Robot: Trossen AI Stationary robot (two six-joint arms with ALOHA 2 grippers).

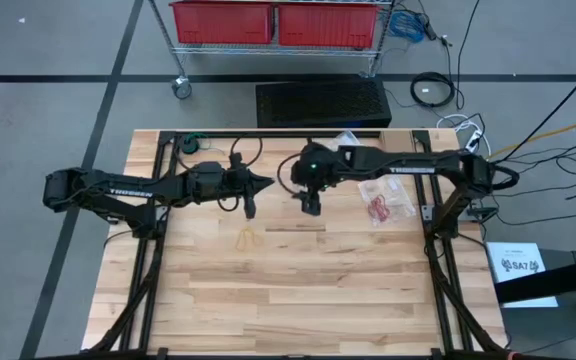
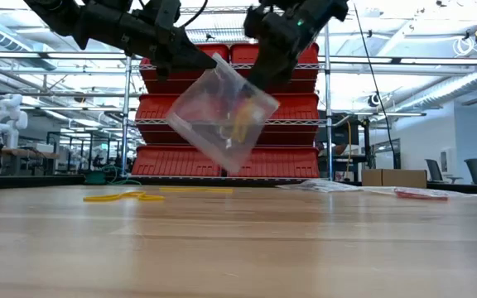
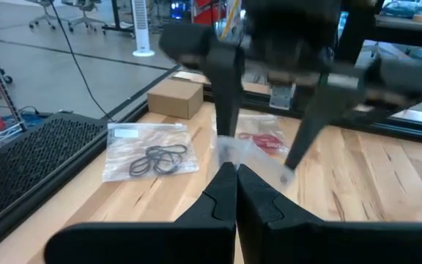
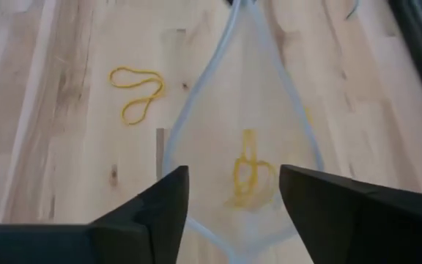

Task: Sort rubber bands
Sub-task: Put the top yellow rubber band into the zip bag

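Rubber bands are the game, and one of two loose yellow bands (image 1: pixel 247 238) lies on the counter (image 1: pixel 298 300) at about six o'clock from the left tool (image 1: pixel 249 207), well apart from everything else. Up in the air between the arms hangs a clear bag (image 2: pixel 222 116), with more yellow bands (image 4: pixel 249 174) already sitting in its belly. The left tool has its fingers pressed together, pinching one edge of the bag. The right tool (image 4: pixel 233 192) grips the other side; in its own wrist view the fingers stand spread with the bag's mouth held wide between them, so it looks like it is holding the opening apart.

By my reading, we are mid-way through the yellow sort: bag open, two yellow loops not yet in. The next move calls for one tool to let go, drop to the counter and nip a thin, floppy loop flat off the wood, a fiddly pick.

Over at three o'clock, a bag of red bands (image 1: pixel 378 208) rests on the counter, and a bag of black bands (image 3: pixel 158 158) lies farther back.
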